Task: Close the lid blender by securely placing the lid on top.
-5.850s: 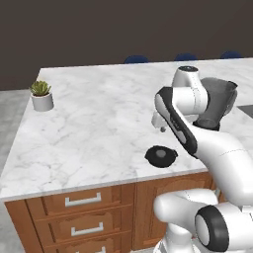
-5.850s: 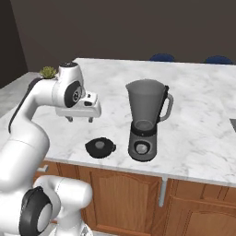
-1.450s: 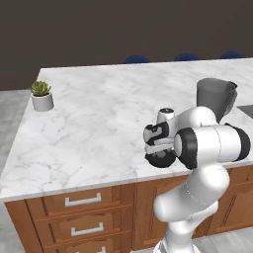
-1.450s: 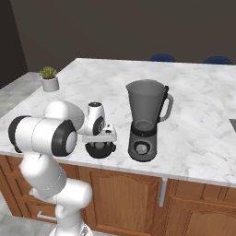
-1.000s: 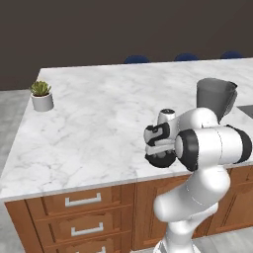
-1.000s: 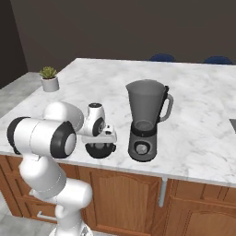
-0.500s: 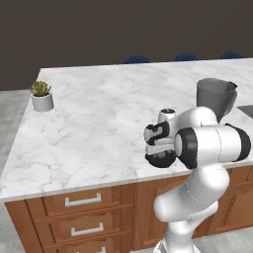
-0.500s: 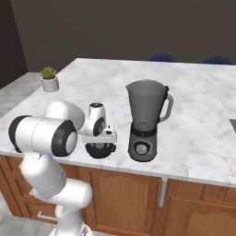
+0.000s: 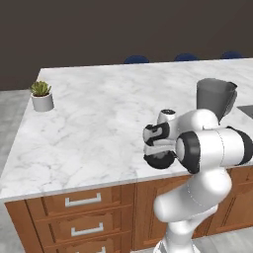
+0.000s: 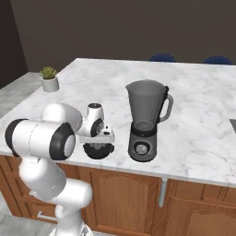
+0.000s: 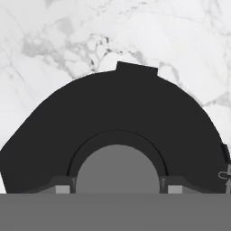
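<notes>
- Since half a second ago the arm and the lid have shifted slightly, but the gripper still sits low over the lid, which lies flat on the desk near its front edge.
- One blender, one lid, one potted plant.
- The jaws stand either side of the lid's grey centre cap; whether they press on it, I cannot tell.
- The lid is a matt black disc; the blender's jar is translucent grey and open-topped, just right of the lid; the desk is white veined marble.

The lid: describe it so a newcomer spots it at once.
On the marble counter, near its front edge, stands the blender. Beside its dark base, under the gripper, lies the lid: a flat black disc with a grey centre cap, the lowest thing there.
</notes>
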